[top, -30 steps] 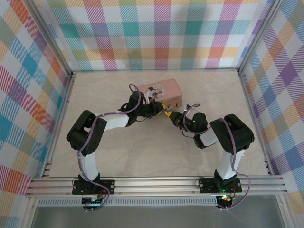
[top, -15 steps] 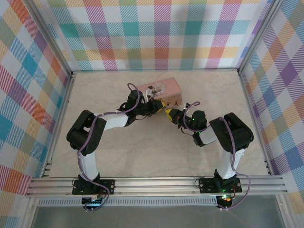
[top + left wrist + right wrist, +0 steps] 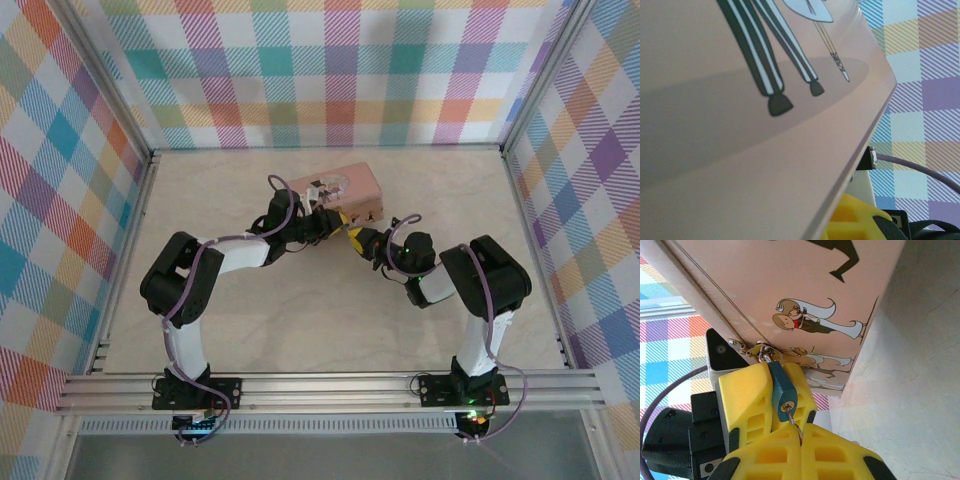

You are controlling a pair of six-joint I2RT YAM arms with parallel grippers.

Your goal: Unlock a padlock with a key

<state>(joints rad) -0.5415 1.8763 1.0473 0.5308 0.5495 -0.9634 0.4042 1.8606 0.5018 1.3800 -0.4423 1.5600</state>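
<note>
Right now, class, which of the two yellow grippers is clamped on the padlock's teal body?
The left gripper: its fingers flank the teal padlock. The right gripper, beneath, pinches only the key in its keyhole.

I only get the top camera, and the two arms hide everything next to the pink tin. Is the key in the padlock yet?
Observer: Yes. In the right wrist view the right gripper pinches the key, and its tip sits in the keyhole of the teal padlock.
Operator: Who's holding the lock?
Observer: The left gripper. Its yellow fingers squeeze the padlock's body from both sides.
Operator: Did it pop open?
Observer: I can't tell. The shackle loops through the clasp on the pink tin.
</note>
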